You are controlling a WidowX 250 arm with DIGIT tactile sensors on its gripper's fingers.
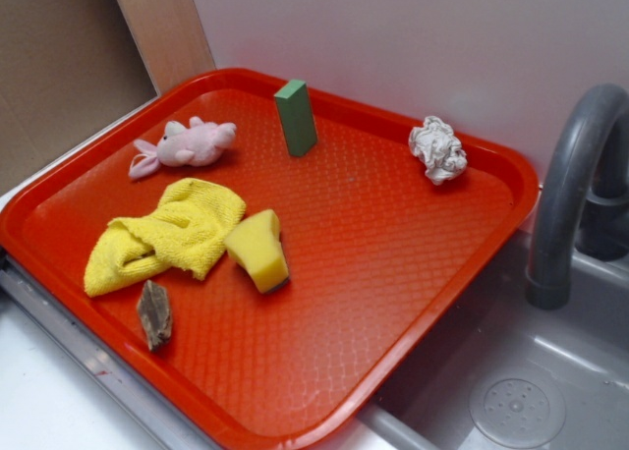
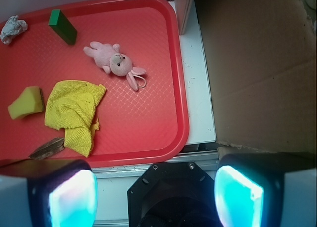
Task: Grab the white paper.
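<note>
On the red tray [image 1: 88, 190], the white paper [image 2: 13, 28] sits by the far corner, well apart from my pincer [image 2: 156, 195], which hangs spread and empty off the opposite edge.

In the wrist view the white paper [image 2: 13, 28] at ten o'clock is cut by the left edge, and the gripper [image 2: 156, 197] fingers are cropped at six o'clock. In the exterior view the grey tap [image 1: 575, 195] at three o'clock runs off the right edge, and the small brown object [image 1: 154, 314] at seven o'clock is too small to identify.
</note>
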